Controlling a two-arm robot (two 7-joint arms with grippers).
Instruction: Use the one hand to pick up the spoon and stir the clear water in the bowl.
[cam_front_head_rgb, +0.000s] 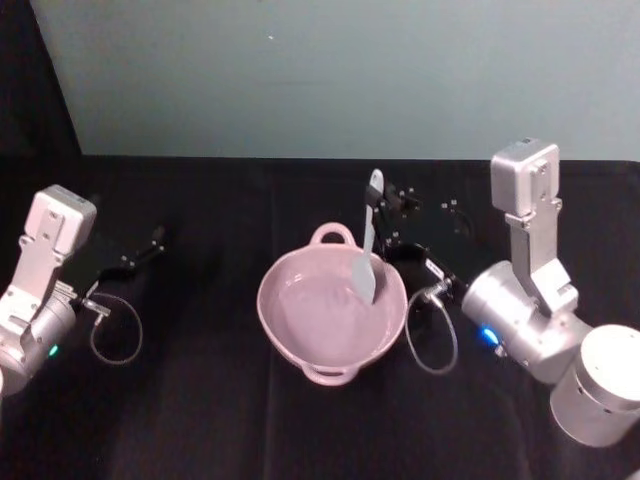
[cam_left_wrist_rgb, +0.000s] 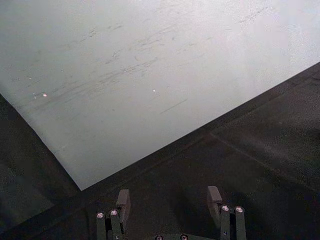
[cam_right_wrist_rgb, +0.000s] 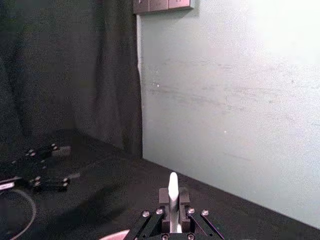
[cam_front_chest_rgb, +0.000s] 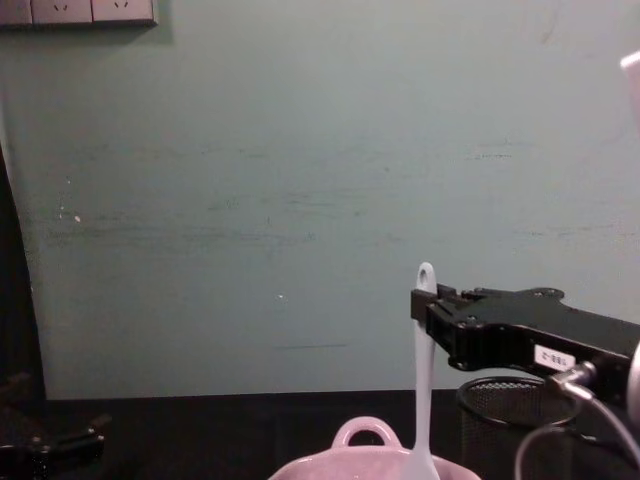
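Since the right hand (cam_front_chest_rgb: 432, 318) is clamped on the spoon (cam_front_chest_rgb: 423, 400), blade down in the bowl (cam_front_head_rgb: 263, 300), I'd say stirring's up next, gentle circles, while the left hand (cam_left_wrist_rgb: 170, 197) sits parked, fingers apart.

My right gripper (cam_front_chest_rgb: 428, 318): centre-right, raised, fingers pinched on the spoon (cam_front_head_rgb: 365, 272) handle.
My left gripper (cam_left_wrist_rgb: 170, 197): far left, parked, fingers apart.
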